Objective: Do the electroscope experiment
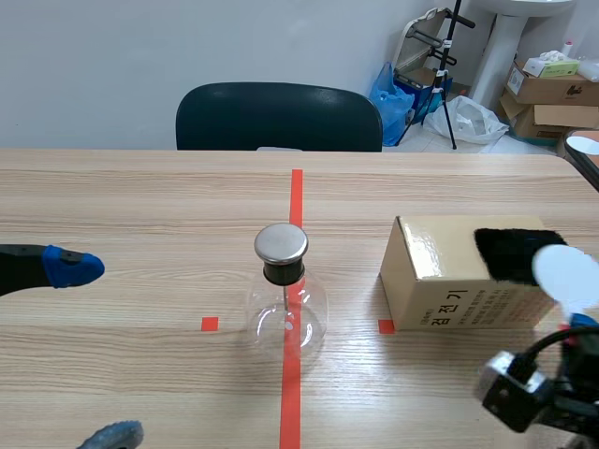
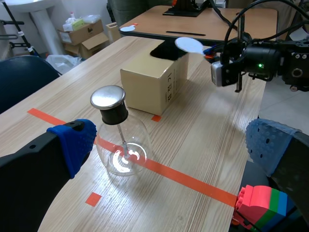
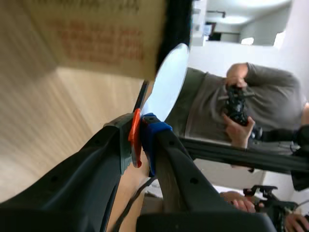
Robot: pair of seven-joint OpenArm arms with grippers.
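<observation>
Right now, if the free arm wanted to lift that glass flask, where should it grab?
Probably the black neck under the metal cap, coming in level from the side: the flask stands upright, its round glass belly looks wide and slippery, the neck is narrow.

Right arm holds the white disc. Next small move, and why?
Probably rub the white disc on the black cloth atop the box: the right fingers pinch its handle, it hangs at the cloth, well away from the metal cap of the flask.
</observation>
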